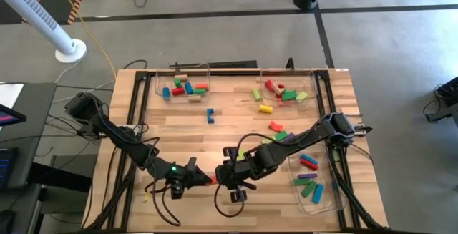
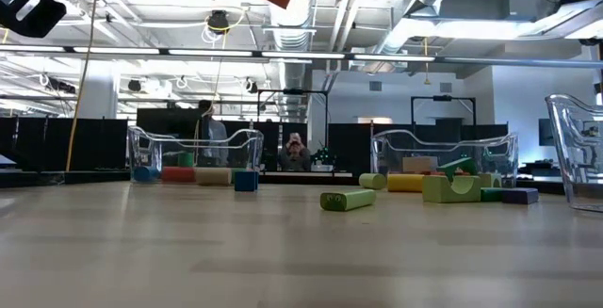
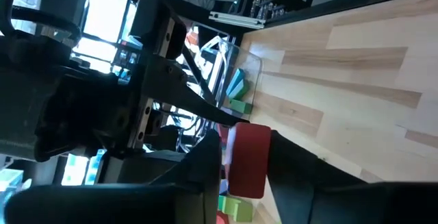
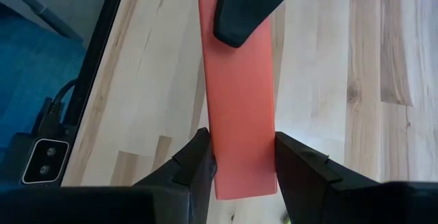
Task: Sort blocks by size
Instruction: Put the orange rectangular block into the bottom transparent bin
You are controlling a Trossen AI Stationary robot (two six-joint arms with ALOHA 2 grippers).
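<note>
1. A long red block [image 4: 239, 94] hangs above the table's front middle, between the two grippers. The right gripper [image 4: 239, 166] grasps one end, its fingers pressed to both sides, and the left gripper [image 3: 243, 159] is clenched on the other end.
2. Sorting looks partly done, judging by how things lie. The tray right of the red block [image 1: 330, 191] holds blue, green and purple bars. Two trays at the far edge, the far-left tray [image 1: 159, 84] and the far-right tray [image 1: 312, 84], hold mixed short pieces.
3. Still loose on the wood beyond the red block are a blue block [image 1: 210, 114], a yellow cylinder [image 1: 265, 109], an orange block [image 1: 275, 125] and a green piece [image 1: 281, 135].
4. The two arms crowd the front middle. No loose block lies under the red block.
</note>
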